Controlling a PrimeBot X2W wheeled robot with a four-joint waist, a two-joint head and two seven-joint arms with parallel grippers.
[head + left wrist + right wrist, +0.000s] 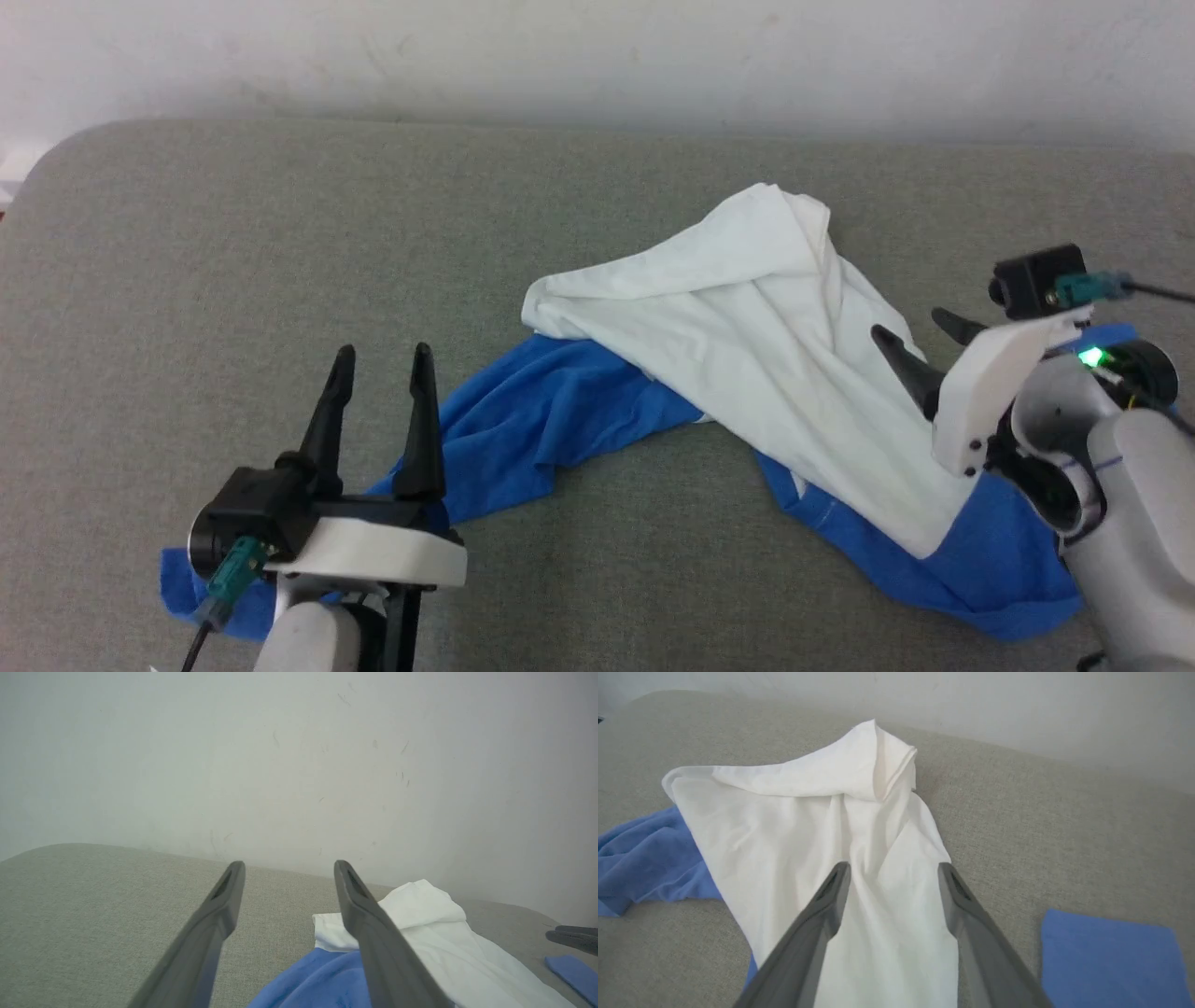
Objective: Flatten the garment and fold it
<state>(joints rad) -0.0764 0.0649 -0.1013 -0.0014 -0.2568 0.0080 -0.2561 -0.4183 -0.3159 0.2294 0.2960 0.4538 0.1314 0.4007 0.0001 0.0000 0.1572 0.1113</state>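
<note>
Two grippers above a grey woven upholstered surface (233,233), each with its long dark fingers spread fully apart and nothing between them.

At the near left, the left gripper (384,350), fingers pointing toward the pale scuffed wall (560,56). At the right, the right gripper (907,322), angled inward toward the left one, with a small green lamp (1089,357) lit on its arm.

Between the two and reaching under both, a white soft-knit shirt with royal-blue sleeves (747,317), rumpled and not yet flattened. White body bunched into a slanting band: peak well ahead of the right gripper's fingertips, lower end just beside that gripper's pale wrist. Seen along the right gripper's fingers, white cloth directly below and beyond the left tip, its edge at the right one; touching or hovering, cannot tell. Just right of those fingers, a flat blue piece lying on the surface. One blue sleeve trailing from under the white band toward the left gripper, passing beneath its right finger and out behind its wrist. Seen along the left gripper's fingers, blue folds below the right finger, white cloth beyond it.
</note>
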